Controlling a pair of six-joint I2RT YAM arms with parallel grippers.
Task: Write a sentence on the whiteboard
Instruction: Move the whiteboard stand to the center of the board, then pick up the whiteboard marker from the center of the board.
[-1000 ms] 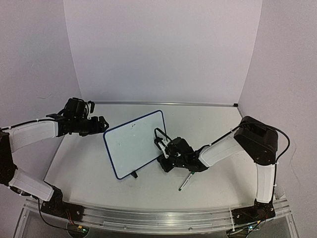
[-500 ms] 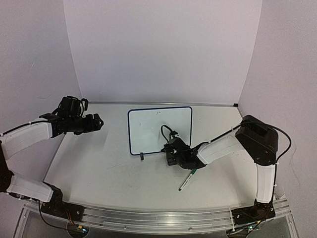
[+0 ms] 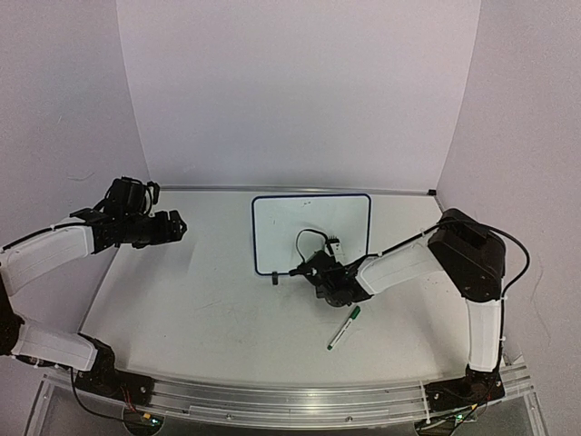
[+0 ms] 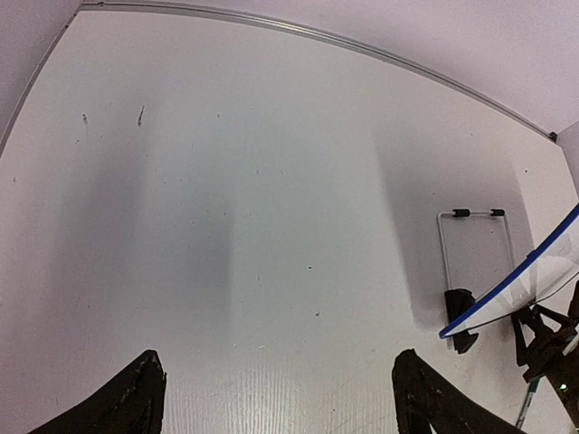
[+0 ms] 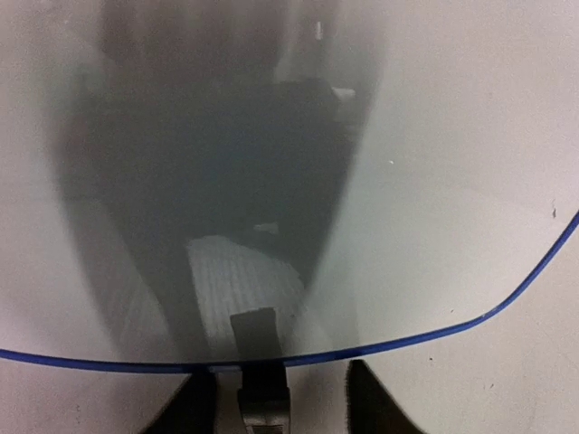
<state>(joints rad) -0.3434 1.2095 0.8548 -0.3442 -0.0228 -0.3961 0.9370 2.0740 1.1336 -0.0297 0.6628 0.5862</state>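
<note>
Since the whiteboard [image 3: 311, 232] stands upright on its clip feet at the far middle of the tabletop [image 3: 200, 300], the right fingers [image 5: 194, 402] sit low at its near edge, parted either side of one foot [image 5: 262, 402] without clamping it. No writing can be made out. The left fingers [image 4: 136, 398] hang wide open and empty, well left of the board's edge. A green-capped marker [image 3: 343, 328] lies near right.

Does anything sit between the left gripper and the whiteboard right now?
Nothing visible does. The left gripper, open, hovers over the table left of the upright whiteboard. The marker lies nearer the arm bases, off that line; the right gripper sits at the board's lower edge.
</note>
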